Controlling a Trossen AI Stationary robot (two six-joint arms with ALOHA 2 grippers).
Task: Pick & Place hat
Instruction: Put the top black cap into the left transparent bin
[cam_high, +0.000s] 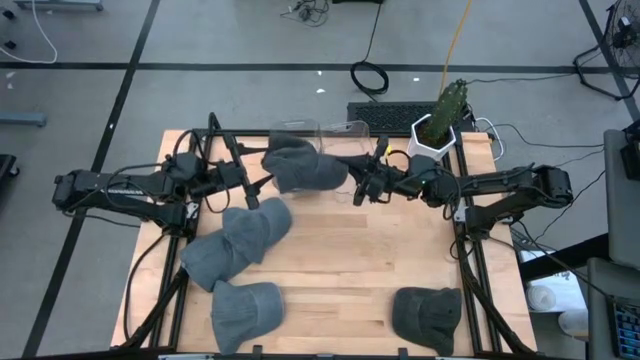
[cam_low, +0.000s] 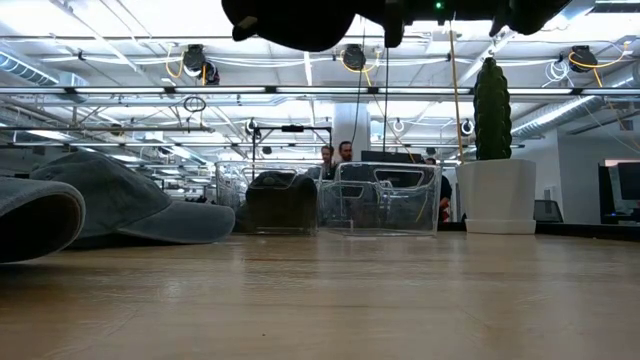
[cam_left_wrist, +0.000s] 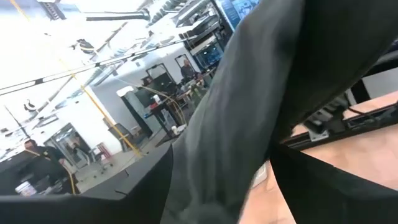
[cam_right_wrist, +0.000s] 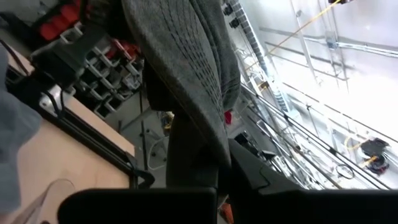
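Note:
A grey brimmed hat (cam_high: 300, 168) is held in the air between both arms over the table's far middle; in the low view it shows at the top edge as the hat (cam_low: 300, 20). My left gripper (cam_high: 254, 192) is at the hat's left edge, and my right gripper (cam_high: 356, 186) is at its right edge. Only the right is shut on it; the left is still closing. In the left wrist view dark cloth (cam_left_wrist: 249, 112) runs up between the fingers. In the right wrist view the stitched brim (cam_right_wrist: 186, 68) runs down between the dark fingers. My left gripper is closing on the hat's left edge (cam_high: 268, 178), coming level from the table's left. The cloth hides the place of contact, so which layers it is closing on cannot be told. The hat is lifted clear. My right gripper pinches the hat's right edge (cam_right_wrist: 196, 146) between its two fingers, coming level from the table's right. The stiff brim is between the fingers. The hat is clear of the table.
Four more grey hats lie on the table: two at left middle (cam_high: 240, 240), one near left (cam_high: 245, 312), one near right (cam_high: 428, 315). Two clear bins (cam_high: 320, 130) stand at the far edge, beside a cactus in a white pot (cam_high: 440, 125). People stand behind the bins (cam_low: 340, 155).

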